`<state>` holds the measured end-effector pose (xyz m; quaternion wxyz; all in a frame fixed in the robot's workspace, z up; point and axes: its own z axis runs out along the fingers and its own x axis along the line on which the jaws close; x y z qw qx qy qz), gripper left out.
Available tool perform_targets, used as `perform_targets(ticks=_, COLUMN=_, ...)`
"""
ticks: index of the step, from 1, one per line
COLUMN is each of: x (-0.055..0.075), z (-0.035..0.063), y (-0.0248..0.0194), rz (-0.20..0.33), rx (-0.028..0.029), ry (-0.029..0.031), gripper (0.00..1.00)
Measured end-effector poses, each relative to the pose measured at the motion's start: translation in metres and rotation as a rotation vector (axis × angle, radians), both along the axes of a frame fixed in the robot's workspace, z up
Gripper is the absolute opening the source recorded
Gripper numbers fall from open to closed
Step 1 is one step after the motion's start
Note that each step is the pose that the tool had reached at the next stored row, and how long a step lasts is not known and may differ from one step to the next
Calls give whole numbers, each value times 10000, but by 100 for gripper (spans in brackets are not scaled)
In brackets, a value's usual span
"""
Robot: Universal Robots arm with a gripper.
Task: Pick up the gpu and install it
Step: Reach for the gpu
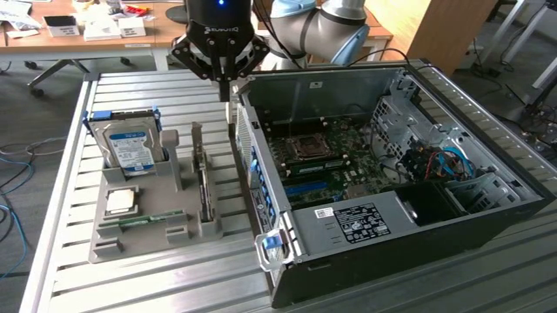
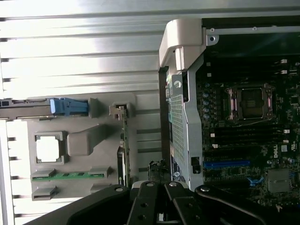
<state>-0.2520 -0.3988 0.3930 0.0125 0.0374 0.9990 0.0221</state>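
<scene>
GPU (image 1: 202,177) sits on edge in its slot on the grey holder tray (image 1: 139,251), on the side nearest the open PC case (image 1: 487,195), untouched. Same tray holds hard drive (image 1: 130,147), CPU (image 1: 120,201) & memory stick (image 1: 143,220), all to the exterior view's left of the case. Gripper (image 1: 224,88) hangs above the tray/case gap near a case corner, fingers clenched together w/ nothing btwn them, well clear of GPU.
</scene>
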Motion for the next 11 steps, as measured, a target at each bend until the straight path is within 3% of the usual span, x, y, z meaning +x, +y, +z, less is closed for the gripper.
perform_targets(ticks=11, x=-128, z=0, y=0, rz=0, rx=0, ry=0, gripper=11)
